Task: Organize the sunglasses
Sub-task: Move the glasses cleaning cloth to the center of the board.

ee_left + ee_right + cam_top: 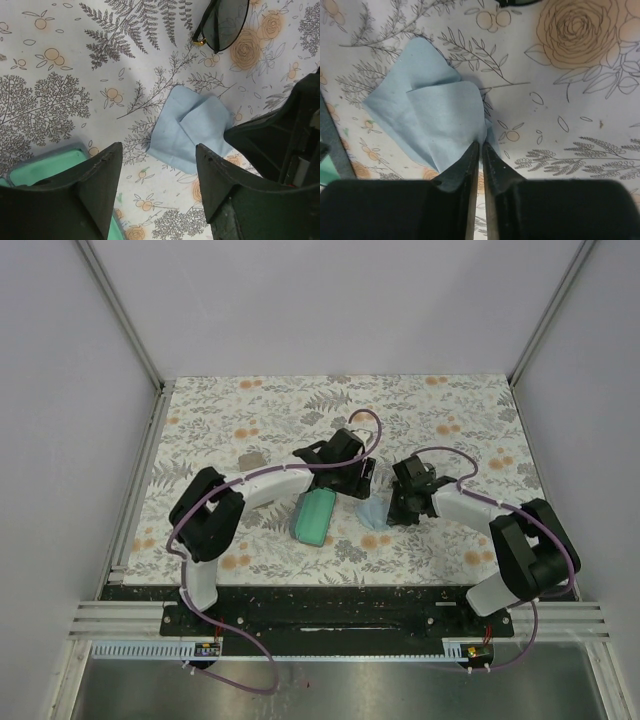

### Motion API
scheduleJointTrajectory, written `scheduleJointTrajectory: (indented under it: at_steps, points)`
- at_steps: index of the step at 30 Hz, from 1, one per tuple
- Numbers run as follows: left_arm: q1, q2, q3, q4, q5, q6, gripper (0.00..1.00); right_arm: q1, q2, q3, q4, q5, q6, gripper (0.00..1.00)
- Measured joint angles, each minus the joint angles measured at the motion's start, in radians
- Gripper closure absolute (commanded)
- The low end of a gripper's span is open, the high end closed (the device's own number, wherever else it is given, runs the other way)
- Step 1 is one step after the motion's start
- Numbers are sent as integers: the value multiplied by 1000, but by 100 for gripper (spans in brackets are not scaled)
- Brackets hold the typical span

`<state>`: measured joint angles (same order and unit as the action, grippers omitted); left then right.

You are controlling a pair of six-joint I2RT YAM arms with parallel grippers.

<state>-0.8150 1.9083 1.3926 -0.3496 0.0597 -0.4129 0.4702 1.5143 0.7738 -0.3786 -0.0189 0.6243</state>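
Observation:
The thin dark wire-frame sunglasses (pixel 225 22) lie on the floral table at the top of the left wrist view; only one lens and a hinge show. A light-blue cloth (pixel 192 130) lies folded in the middle of the table (pixel 375 512). My right gripper (pixel 481 145) is shut on the near corner of that cloth (pixel 430 120), with the fabric pinched between its fingertips. My left gripper (pixel 159 150) hangs open just short of the cloth with nothing between its fingers. The two grippers sit close together, the right one's dark body (pixel 280 145) filling the left wrist view's right side.
An open mint-green case (pixel 313 517) lies just left of the cloth, under the left arm, and shows by the left finger (pixel 45 167). A small grey object (pixel 252 460) sits further left. Walls enclose the floral tabletop (pixel 450 410) on three sides.

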Motion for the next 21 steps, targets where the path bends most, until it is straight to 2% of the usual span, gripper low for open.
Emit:
scheduleJointTrajectory:
  at_steps: [2, 3, 9, 16, 21]
  points:
    - [0, 21, 13, -1, 0, -2, 39, -2, 7, -9, 23, -9, 6, 99]
    - [0, 30, 19, 0, 0, -3, 41, -2, 7, -16, 33, -13, 10, 100]
    - [0, 110, 79, -4, 6, -4, 46, -2, -79, -105, 58, -61, 36, 100]
    - [-18, 224, 174, -24, 18, -4, 51, -2, -293, -246, 10, -130, 105, 100]
    - [-44, 256, 204, -26, 39, -2, 52, -2, -331, -281, -16, -135, 127, 100]
